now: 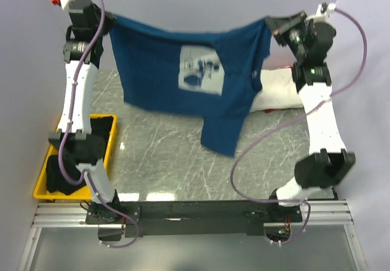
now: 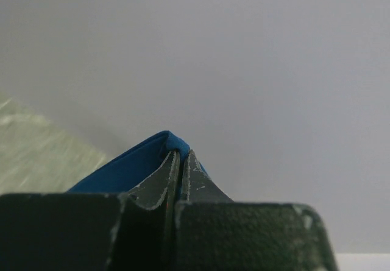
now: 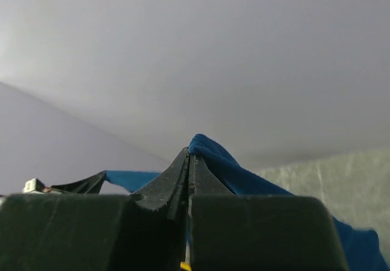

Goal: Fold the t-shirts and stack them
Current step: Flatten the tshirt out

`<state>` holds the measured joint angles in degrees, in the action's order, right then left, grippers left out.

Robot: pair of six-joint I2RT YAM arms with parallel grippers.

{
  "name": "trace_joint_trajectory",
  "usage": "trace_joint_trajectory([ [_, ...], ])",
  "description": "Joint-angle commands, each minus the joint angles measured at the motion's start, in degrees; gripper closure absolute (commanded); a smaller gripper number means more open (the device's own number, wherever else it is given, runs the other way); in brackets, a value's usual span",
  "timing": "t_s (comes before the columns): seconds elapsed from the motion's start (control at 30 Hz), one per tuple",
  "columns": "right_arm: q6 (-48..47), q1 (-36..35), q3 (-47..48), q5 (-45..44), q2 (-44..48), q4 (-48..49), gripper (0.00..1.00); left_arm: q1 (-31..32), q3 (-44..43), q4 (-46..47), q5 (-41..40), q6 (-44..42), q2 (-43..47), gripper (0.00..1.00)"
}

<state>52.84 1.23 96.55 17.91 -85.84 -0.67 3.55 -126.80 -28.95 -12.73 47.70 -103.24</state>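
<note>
Grippers: left gripper [image 2: 180,164] and right gripper [image 3: 189,161] both pinch the navy shirt [image 1: 158,70] aloft.
Progress: it hangs unfolded; black shirts [image 1: 105,128] sit in the yellow bin [image 1: 41,192].

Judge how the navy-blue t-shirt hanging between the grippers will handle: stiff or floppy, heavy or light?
Probably floppy: the navy-blue t-shirt sags between left gripper and right gripper, one part dangling lower. Likely light: two small edge pinches carry it.
</note>
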Motion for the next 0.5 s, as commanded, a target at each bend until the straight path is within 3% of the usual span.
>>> trace_joint_trajectory([
  [0.0,2.0,1.0,13.2,3.1,-4.0,10.2,1.00,-3.1,-14.0,6.0,8.8,-0.4,-4.1,1.00],
  [0.1,3.5,1.6,17.4,4.9,-6.5,11.7,1.00,-5.4,-8.0,11.1,11.0,0.2,-0.1,1.00],
  [0.2,4.8,2.2,13.1,5.5,-4.5,13.6,1.00,-6.4,3.6,14.4,11.0,0.2,6.3,1.00],
  [0.33,5.9,3.0,-3.9,6.4,1.0,15.4,1.00,-6.5,17.3,14.4,11.0,0.1,13.0,1.00],
  [0.47,6.8,4.4,-20.1,8.5,8.9,16.1,1.00,-6.5,40.6,17.0,11.8,3.8,21.0,1.00],
])
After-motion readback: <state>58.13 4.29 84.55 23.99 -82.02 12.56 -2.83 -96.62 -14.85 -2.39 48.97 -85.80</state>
